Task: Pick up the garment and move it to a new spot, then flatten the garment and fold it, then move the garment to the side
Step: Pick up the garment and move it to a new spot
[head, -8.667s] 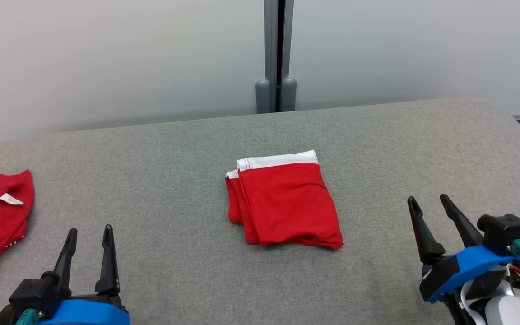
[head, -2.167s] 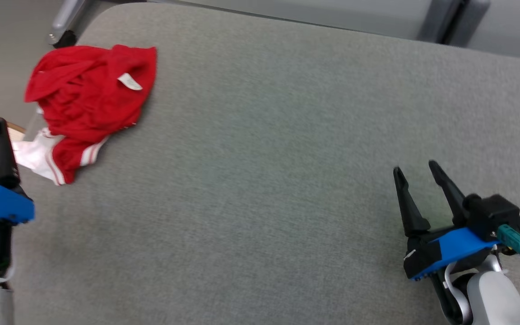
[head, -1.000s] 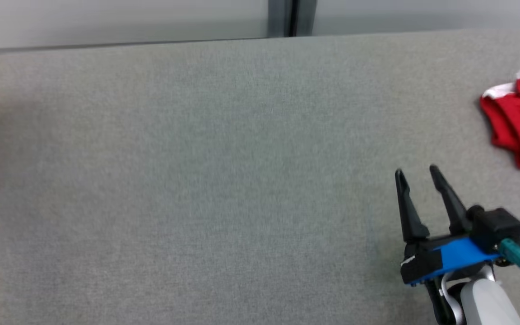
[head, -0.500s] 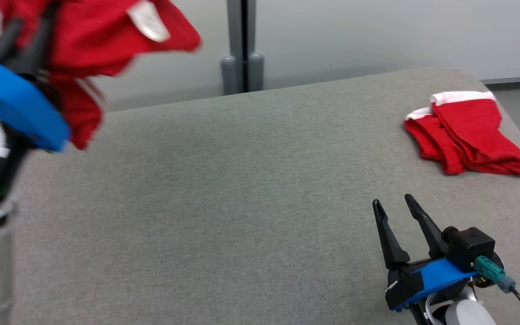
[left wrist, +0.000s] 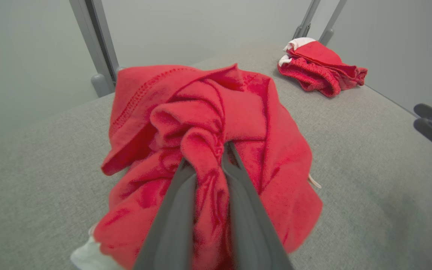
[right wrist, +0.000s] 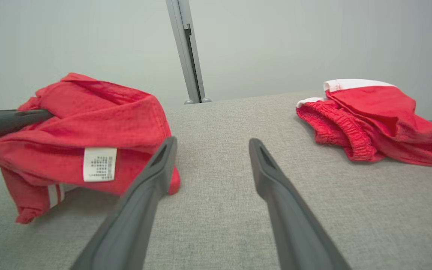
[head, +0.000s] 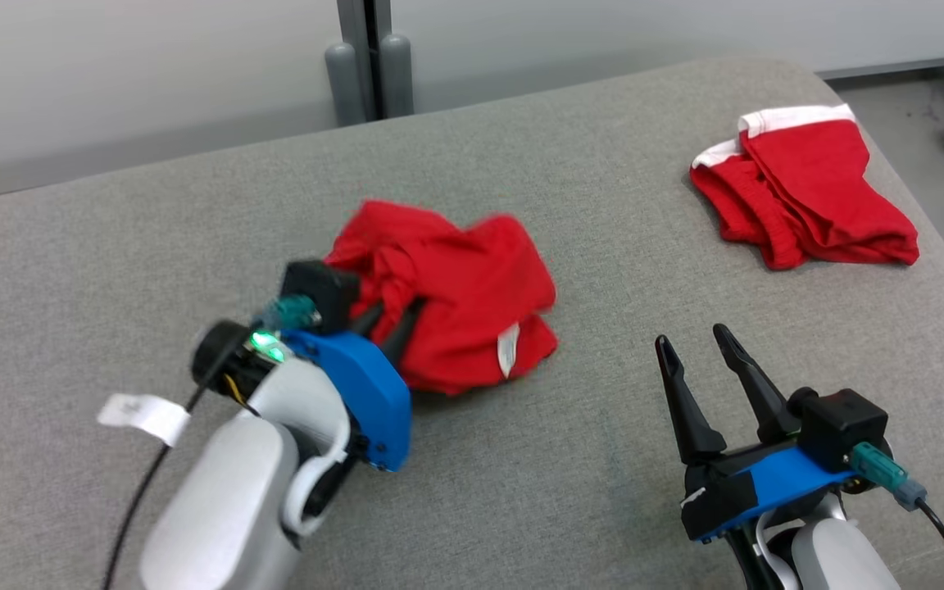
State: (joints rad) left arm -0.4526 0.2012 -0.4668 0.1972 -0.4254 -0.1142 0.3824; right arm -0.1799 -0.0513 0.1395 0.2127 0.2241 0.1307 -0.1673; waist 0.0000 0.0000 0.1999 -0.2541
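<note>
The garment [head: 456, 303], a crumpled red heap, sat near the middle of the grey table [head: 521, 492] in the head view. The left gripper [head: 390, 315] reached in from the heap's 8 o'clock, its two fingers clenched on a bunched ridge of the red cloth. In the left wrist view that ridge rose between the fingers [left wrist: 238, 195], with the rest of the garment [left wrist: 268, 157] spilling past them on both sides. A white label [head: 507, 350] showed on the heap's 5 o'clock edge. In the right wrist view the garment [right wrist: 88, 123] kept its lowest corner on the table, though whether the whole heap rested there could not be told.

The right gripper [head: 691, 336] was at 4 o'clock in the head view, near the garment but apart from it, its jaws spread wide and holding nothing. Its fingertips pointed toward 12 o'clock.

Folded shorts [head: 808, 192], red with a white band, lay at 2 o'clock, well apart from the garment, near the table's edge.
</note>
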